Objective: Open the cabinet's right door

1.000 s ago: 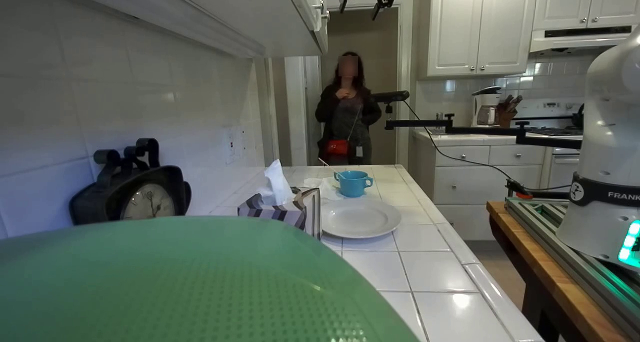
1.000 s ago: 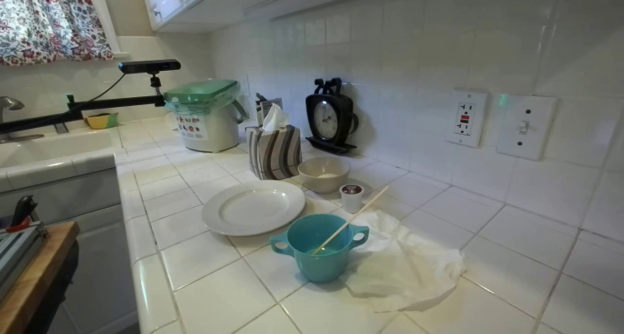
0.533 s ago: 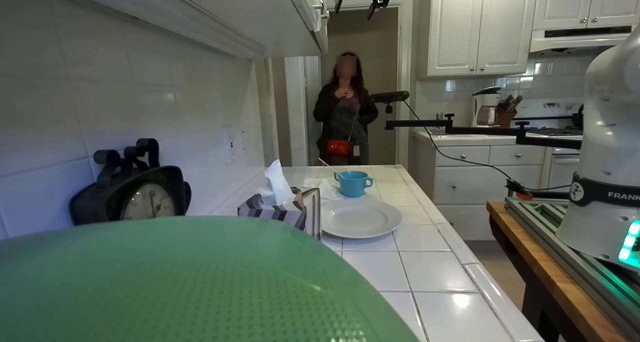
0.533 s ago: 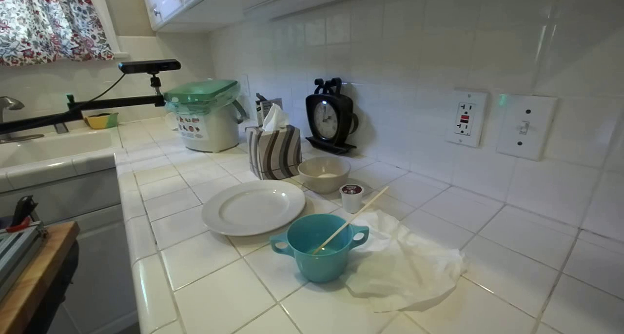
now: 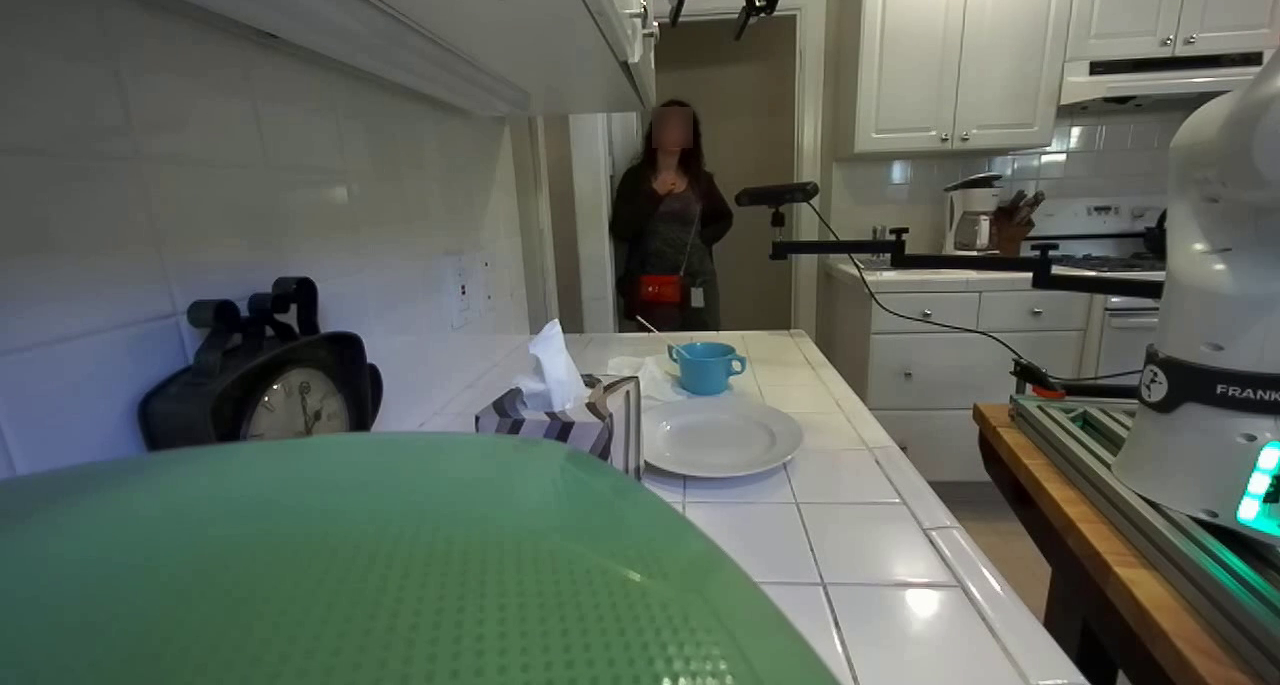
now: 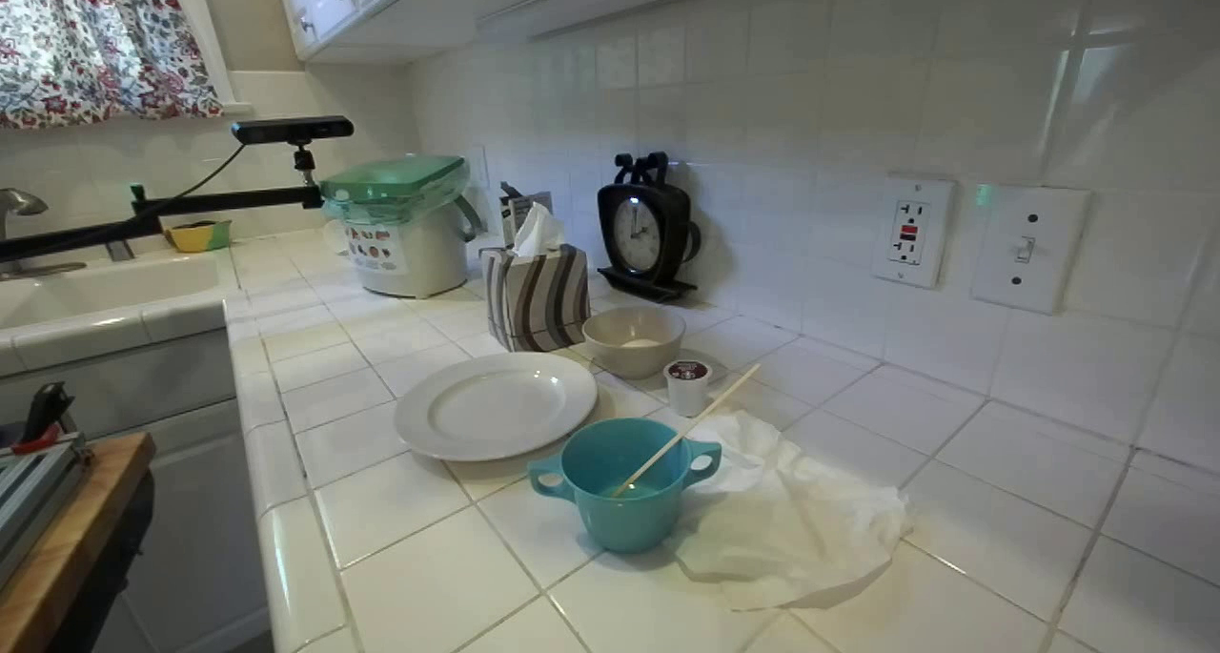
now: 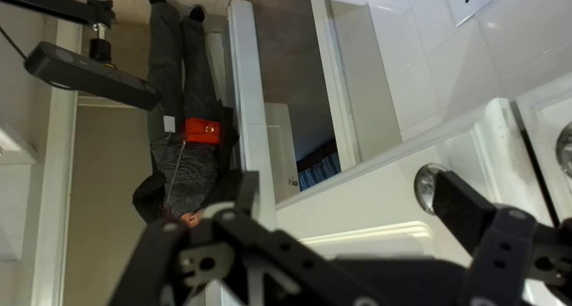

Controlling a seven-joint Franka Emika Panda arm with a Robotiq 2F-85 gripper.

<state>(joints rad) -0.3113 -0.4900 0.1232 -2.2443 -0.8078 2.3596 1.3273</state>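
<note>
hand [image 5: 709, 23] shifted slightly toward cabinet [image 5: 480, 25] within last second, then paused; jaws spread, nothing held. right door [image 7: 380, 212] above bench [image 5: 860, 545] looks closed, knob [image 7: 423, 189] partly behind one jaw in wrist view. we're likely lining up, pull not begun.

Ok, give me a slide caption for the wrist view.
Open gripper, one finger partly hiding the knob on the right door, contact unclear; a person with a red bag beyond.
</note>
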